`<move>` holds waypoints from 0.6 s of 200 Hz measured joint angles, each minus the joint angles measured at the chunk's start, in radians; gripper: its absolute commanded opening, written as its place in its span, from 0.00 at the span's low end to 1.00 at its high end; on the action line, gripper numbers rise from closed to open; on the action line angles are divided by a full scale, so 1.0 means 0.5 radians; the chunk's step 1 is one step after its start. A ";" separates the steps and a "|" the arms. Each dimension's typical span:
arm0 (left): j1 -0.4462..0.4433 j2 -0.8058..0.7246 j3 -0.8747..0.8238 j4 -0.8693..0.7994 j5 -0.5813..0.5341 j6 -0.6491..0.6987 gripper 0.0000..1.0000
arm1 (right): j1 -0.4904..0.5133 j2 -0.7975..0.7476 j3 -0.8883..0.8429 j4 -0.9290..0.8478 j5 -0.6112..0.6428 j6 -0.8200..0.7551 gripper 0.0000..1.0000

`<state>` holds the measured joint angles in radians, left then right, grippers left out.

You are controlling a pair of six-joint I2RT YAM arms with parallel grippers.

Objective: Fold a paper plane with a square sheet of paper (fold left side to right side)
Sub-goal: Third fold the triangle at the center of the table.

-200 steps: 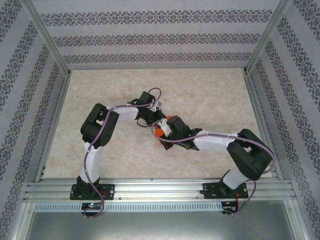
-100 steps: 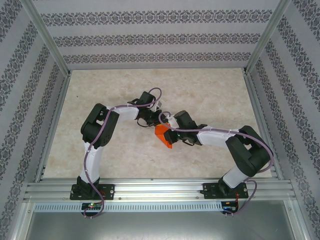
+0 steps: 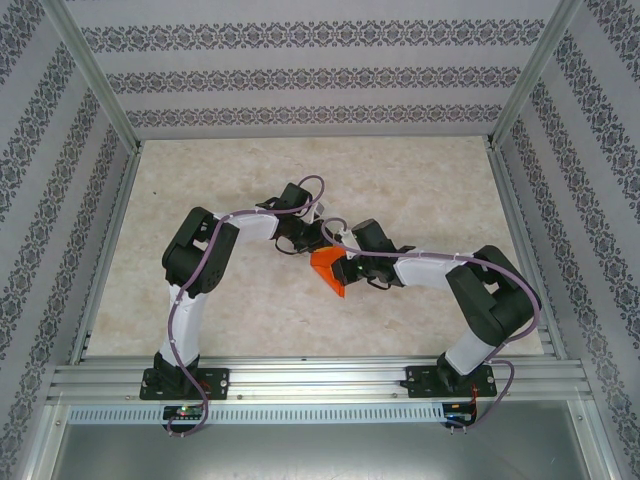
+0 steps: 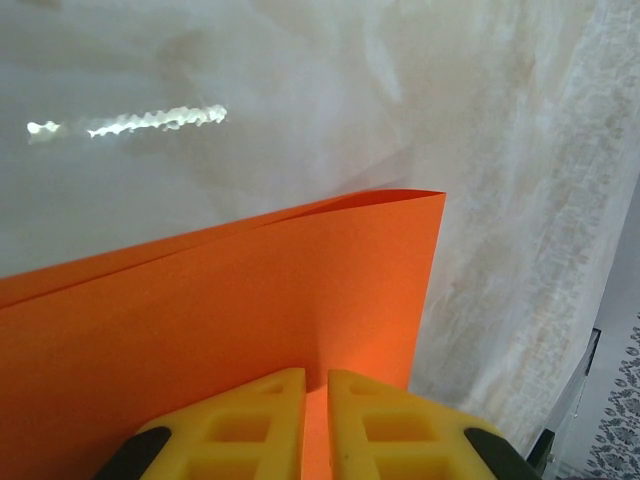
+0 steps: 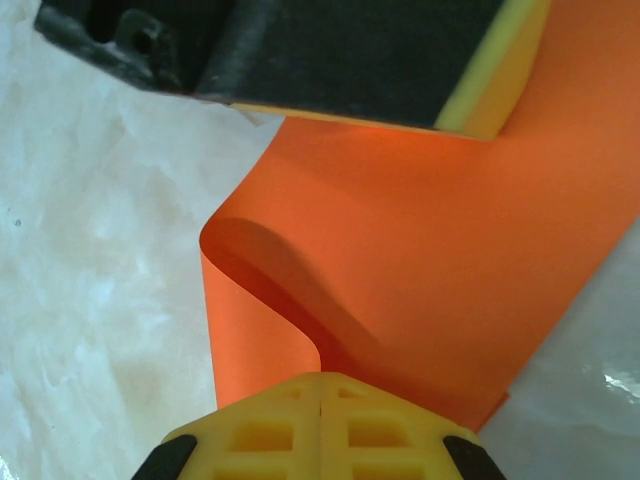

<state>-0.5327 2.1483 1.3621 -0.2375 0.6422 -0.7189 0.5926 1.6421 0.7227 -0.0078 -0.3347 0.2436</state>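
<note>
The square sheet of paper [image 3: 328, 270] is bright orange and lies bent at mid-table between my two grippers. My left gripper [image 3: 308, 243] is shut on its far edge. In the left wrist view the sheet [image 4: 250, 300] runs into the narrow slit between the yellow fingers of the left gripper [image 4: 316, 385]. My right gripper [image 3: 347, 263] is shut at the sheet's right side. In the right wrist view the paper [image 5: 430, 250] curls up in a loop that ends at the seam of the right gripper [image 5: 320, 385]. The left gripper's finger [image 5: 300, 50] rests at the sheet's top. The paper plane is out of view.
The pale marbled tabletop [image 3: 420, 180] spreads around the paper. Patterned walls and metal frame posts [image 3: 95, 75] close the sides and back. An aluminium rail [image 3: 320, 380] carrying both arm bases runs along the near edge.
My right gripper has shifted slightly to the right, still shut on the sheet, uncovering more orange paper, which shows a point toward the near side. The left arm has stayed in place.
</note>
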 measured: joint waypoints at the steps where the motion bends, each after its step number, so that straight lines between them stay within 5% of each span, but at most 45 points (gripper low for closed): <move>1: 0.000 0.000 0.000 0.000 0.000 0.000 0.15 | 0.000 0.000 0.000 0.000 0.000 0.002 0.00; 120: 0.000 0.001 0.001 0.000 0.000 0.001 0.15 | -0.076 0.038 0.004 -0.009 0.006 0.044 0.00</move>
<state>-0.5327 2.1487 1.3624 -0.2375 0.6422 -0.7185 0.5549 1.6611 0.7246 -0.0124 -0.3317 0.2657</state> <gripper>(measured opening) 0.153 0.048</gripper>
